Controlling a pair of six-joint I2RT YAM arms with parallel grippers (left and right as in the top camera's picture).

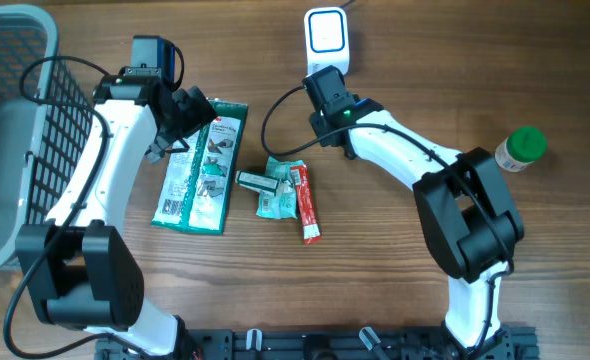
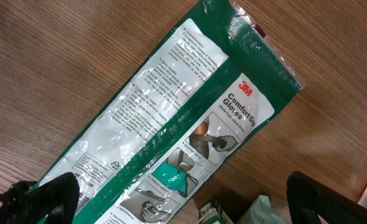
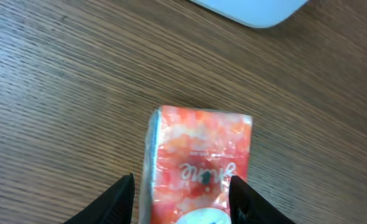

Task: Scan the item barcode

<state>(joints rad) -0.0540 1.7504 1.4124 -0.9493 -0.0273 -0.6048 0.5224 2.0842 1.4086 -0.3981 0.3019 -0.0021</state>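
Orange packet [image 3: 199, 165] sat between the right gripper [image 3: 183, 188] fingers, at 6 o'clock of the white scanner [image 1: 327, 33]; a firm clamp could not be told. A loose hold could drop it or turn its barcode away. The right arm reached toward 11 o'clock; the left gripper [image 2: 180, 190] gaped wide over the glove pack [image 2: 171, 118].

Bright even light, soft shadows.

The table [image 1: 365, 290] is brown wood, matt, with the grain running clear across it. The glove packet [image 2: 171, 124] is glossy, crinkled plastic film catching the light. The orange packet [image 3: 199, 155] wears a smooth, shiny wrap, and the scanner [image 1: 327, 35] is smooth white plastic.
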